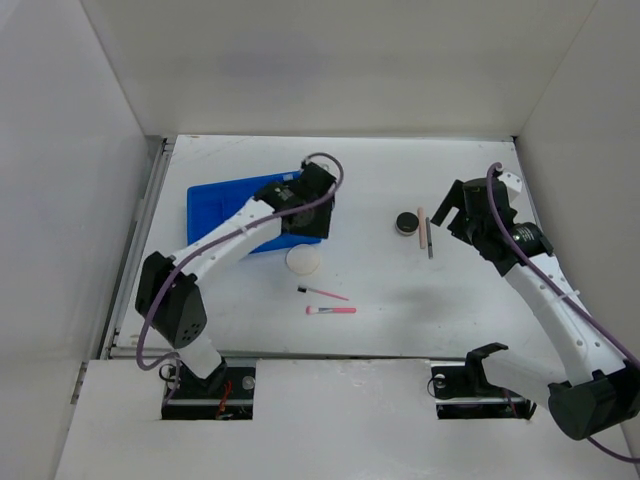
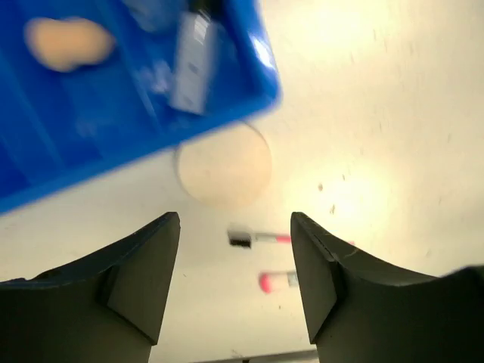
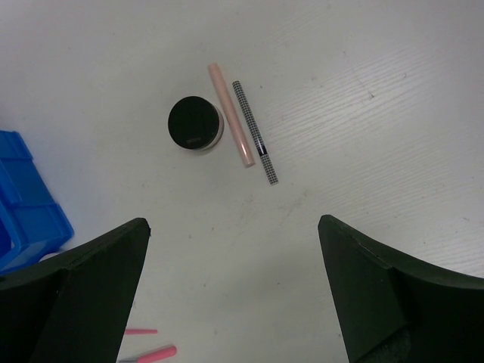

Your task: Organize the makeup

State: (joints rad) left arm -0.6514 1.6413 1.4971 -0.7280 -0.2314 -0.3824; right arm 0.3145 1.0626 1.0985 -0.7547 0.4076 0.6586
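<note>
Both arms reach forward, left claw (image 2: pixel 234 227) part open and right claw (image 3: pixel 233 223) spread wide.

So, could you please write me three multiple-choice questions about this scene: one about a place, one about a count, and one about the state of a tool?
1. Where does the white round puff lie?
A. on the table, just outside the blue tray
B. inside the tray
C. under the tray

2. How many pink-handled brushes lie on the table?
A. none
B. four
C. two

3. The right tool is:
A. shut on one brush
B. open and empty
C. shut on the puff

Answers:
1 A: the puff rests on the white surface beside the tray's near edge.
2 C: the top view shows two, one below the other.
3 B: its fingers stand wide apart with nothing between them.
</note>
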